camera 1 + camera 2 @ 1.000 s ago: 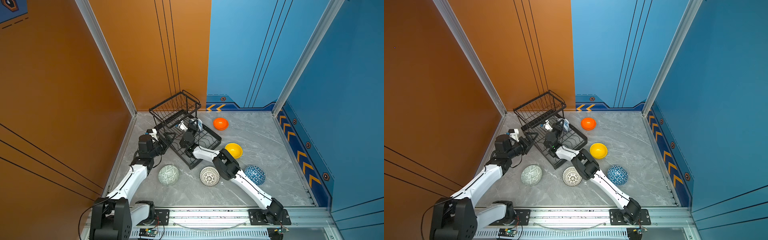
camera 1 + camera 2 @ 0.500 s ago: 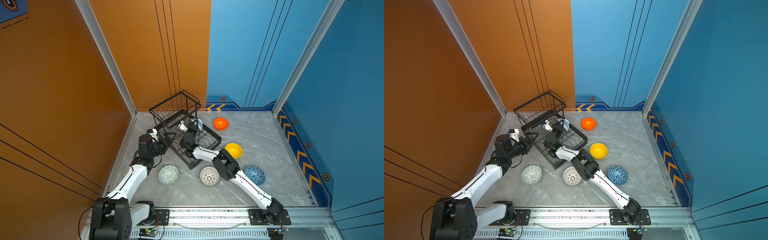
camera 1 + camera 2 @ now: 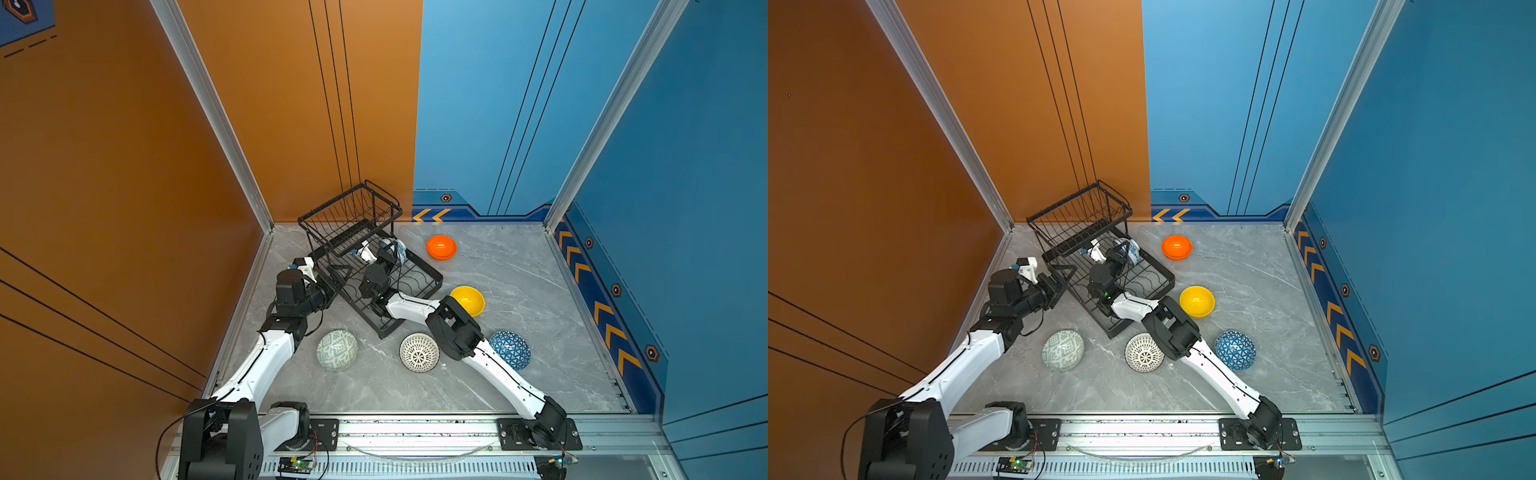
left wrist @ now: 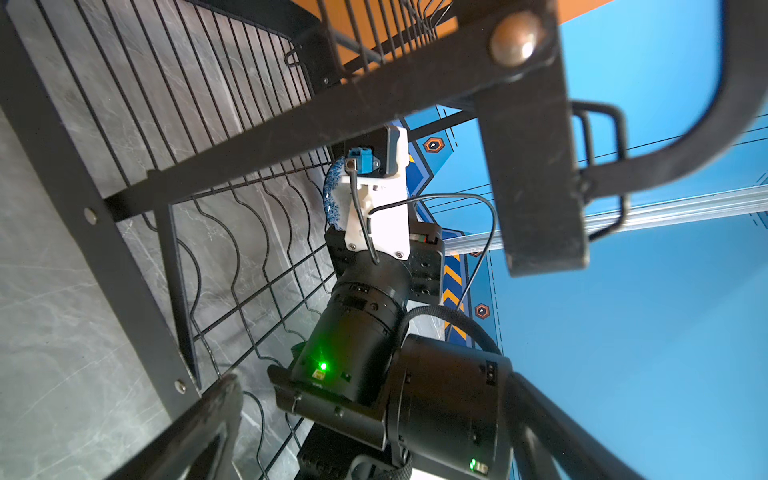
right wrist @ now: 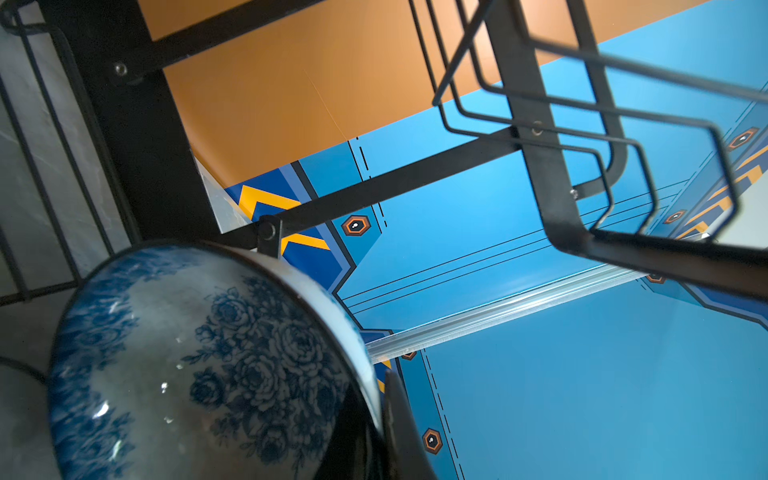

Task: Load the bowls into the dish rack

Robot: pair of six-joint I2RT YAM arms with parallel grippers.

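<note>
Left wrist view sets the dish rack (image 4: 291, 131) side bar between the wide-spread, empty jaws of your left gripper (image 3: 334, 284). Further right, your right gripper (image 3: 388, 254) is clenched on the rim of the floral bowl (image 5: 199, 365), held on edge over the tray's far dividers just beside the raised basket; the slot seems directly below it.

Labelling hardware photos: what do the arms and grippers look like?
White links between black joint housings form the left arm and right arm, a thin black cable along each. Black left gripper and right gripper, each backed by a white camera mount with a blue connector. One green light on the right wrist.
</note>
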